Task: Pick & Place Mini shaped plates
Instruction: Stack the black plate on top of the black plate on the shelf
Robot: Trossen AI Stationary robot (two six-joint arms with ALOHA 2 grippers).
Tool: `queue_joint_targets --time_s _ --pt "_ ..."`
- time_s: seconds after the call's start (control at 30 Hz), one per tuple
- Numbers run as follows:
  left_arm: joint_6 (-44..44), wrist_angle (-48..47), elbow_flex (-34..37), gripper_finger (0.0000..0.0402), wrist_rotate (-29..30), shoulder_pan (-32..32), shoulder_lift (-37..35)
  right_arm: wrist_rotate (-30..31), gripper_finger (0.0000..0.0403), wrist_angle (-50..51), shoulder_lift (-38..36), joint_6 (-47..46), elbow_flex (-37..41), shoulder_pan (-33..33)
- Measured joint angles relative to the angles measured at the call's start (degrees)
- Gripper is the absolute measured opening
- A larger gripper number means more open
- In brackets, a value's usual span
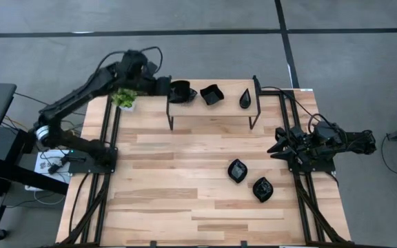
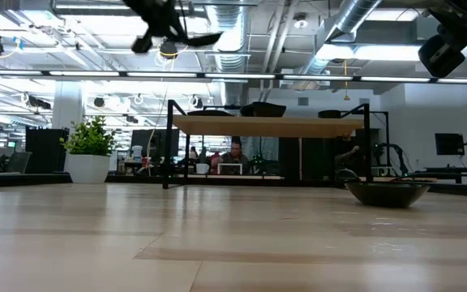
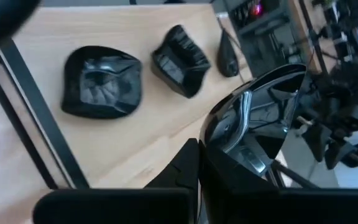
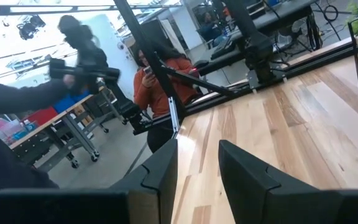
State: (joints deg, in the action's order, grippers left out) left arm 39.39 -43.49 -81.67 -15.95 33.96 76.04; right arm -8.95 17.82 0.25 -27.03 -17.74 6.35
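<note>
The left gripper [image 1: 173, 88], at the upper left of the high view, is closed on the rim of a plate [image 3: 253, 118] and is held over the left end of the shelf [image 1: 212, 112]. In the left wrist view the held plate is seen tilted, pinched at its edge only. A slip is judged possible: the glaze is glossy and the grip narrow, so a quick release or a jolt could send the plate off the shelf edge or onto its neighbour. Three plates already lie on the shelf, the nearest one [image 3: 102, 81] close to the held plate; a clash with it could be caused by a drop placed too far along. The plant [image 1: 124, 98] stands just left of the shelf, within reach of a wide swing of the arm.

Lower in the high view, right of centre, two plates [image 1: 238, 170] [image 1: 262, 189] lie on the table [image 1: 164, 186], well apart from the left gripper. At the right edge the right gripper [image 1: 279, 147] waits, part open and empty, near those two plates.
</note>
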Motion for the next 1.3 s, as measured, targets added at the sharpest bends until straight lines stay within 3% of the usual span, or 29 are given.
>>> queue_joint_targets --time_s 0.2,0.43,0.57,0.73,0.87,1.1,1.3 --pt "-9.04 0.47 -0.72 0.0004 -13.43 9.47 8.43 -0.01 0.0112 -0.14 0.0 0.0 0.0 0.0" --pt "-16.7 0.15 -11.38 0.0004 -20.65 10.02 19.32 0.0 0.0112 -0.11 0.0 0.07 0.0 0.0" --pt "-20.78 -6.7 -18.34 0.0004 -24.38 11.3 24.3 -0.02 0.0112 -0.09 0.0 0.13 0.0 0.0" --pt "-29.16 -20.45 -24.44 0.0004 -24.39 13.43 27.95 0.0 0.0112 -0.11 0.0 0.12 0.0 -0.01" --pt "-33.51 -25.13 -26.61 0.0004 -21.18 14.57 29.36 0.42 0.0112 -0.11 0.0 0.4 0.0 0.0" --pt "-36.55 -27.21 -26.73 0.0004 -18.88 12.78 31.54 1.72 0.0112 -0.09 0.0 1.18 0.0 -0.04" --pt "-36.3 -27.01 -26.73 0.0004 -10.26 11.84 32.63 1.75 0.0112 -0.11 0.0 2.1 0.0 -0.04"
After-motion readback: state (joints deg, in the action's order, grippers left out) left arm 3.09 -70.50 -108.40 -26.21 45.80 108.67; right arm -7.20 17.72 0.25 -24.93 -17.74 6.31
